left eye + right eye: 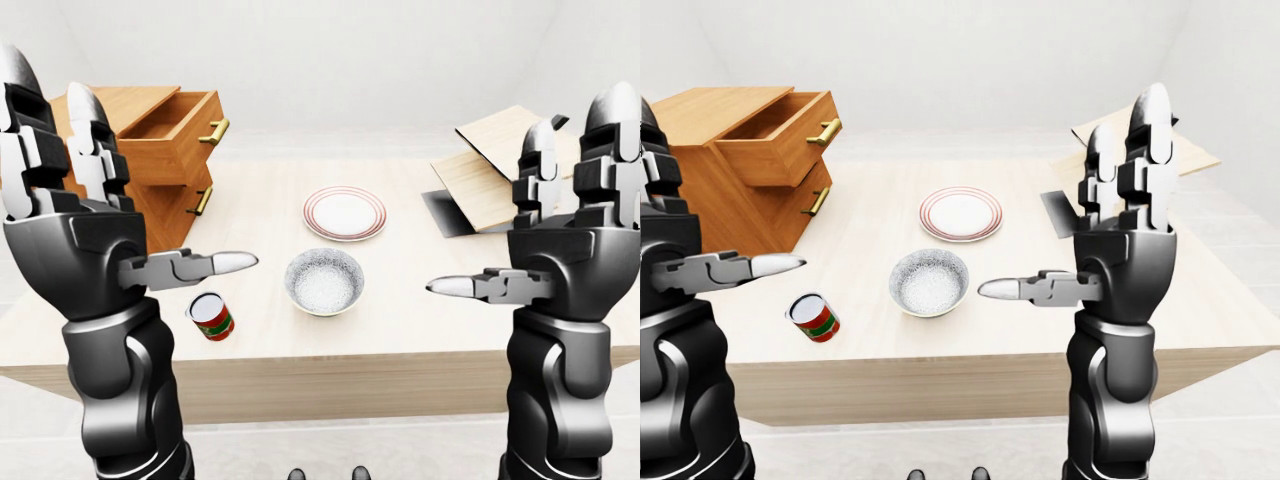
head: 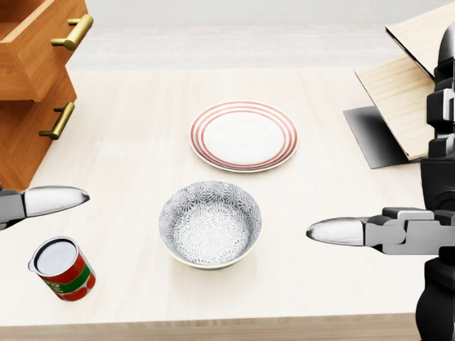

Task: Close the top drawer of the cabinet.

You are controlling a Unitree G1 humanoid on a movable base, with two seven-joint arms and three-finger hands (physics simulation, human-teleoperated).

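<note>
1. Two hands hang raised above the near edge of the pale wooden bench (image 2: 128, 142), holding nothing: our left hand (image 1: 75, 215) and our right hand (image 1: 1125, 235) both stand with fingers spread upright and thumbs pointing inward.
2. We find the brown wooden two-drawer cabinet (image 1: 715, 195) at the bench's far left corner; its top drawer (image 1: 780, 135) juts well out, open, with a brass bar handle (image 1: 824, 131) on its face. The lower drawer looks shut.
3. We judge the closing push has not begun, since neither hand is near the drawer.
4. For a clean push, we would send the left hand to the drawer face beside the handle, palm flat, and press straight along the drawer's slide line; a skewed push could jam it or shift the cabinet.
5. We would keep the arm high on the way, because a red and green tin can (image 2: 62, 268) stands upright near the left of the near edge, under the likely path.
6. The grey patterned bowl (image 2: 210, 222) and the white plate with red rings (image 2: 243, 135) sit mid-bench, well apart from the cabinet, so they should not interfere.
7. Light wooden boards (image 2: 405, 99) lie at the right edge, clear of the work.
</note>
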